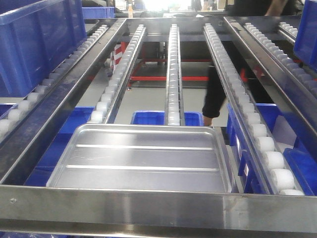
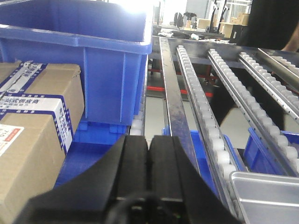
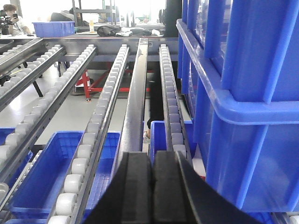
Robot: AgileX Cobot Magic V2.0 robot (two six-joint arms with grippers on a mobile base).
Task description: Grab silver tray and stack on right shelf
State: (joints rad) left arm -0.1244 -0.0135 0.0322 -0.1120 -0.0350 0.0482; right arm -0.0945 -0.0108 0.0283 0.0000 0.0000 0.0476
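The silver tray [image 1: 141, 158], shiny with two long raised ridges, lies flat on the middle roller lanes just behind the broad front rail [image 1: 158, 208]. Its corner shows at the lower right of the left wrist view [image 2: 266, 191]. The right shelf bay [image 1: 285, 59] runs along the far right, edged with white rollers. My left gripper [image 2: 148, 140] is shut and empty, left of the tray near a steel rail. My right gripper [image 3: 153, 154] is shut and empty above a steel divider rail [image 3: 138, 93]. Neither gripper shows in the front view.
A big blue crate [image 1: 34, 39] stands on the left bay, with cardboard boxes [image 2: 32, 116] beside it. Stacked blue crates [image 3: 243, 93] fill the right bay close to my right gripper. Blue bins [image 3: 51, 168] sit below the rollers. A person's leg [image 1: 215, 94] stands behind the rack.
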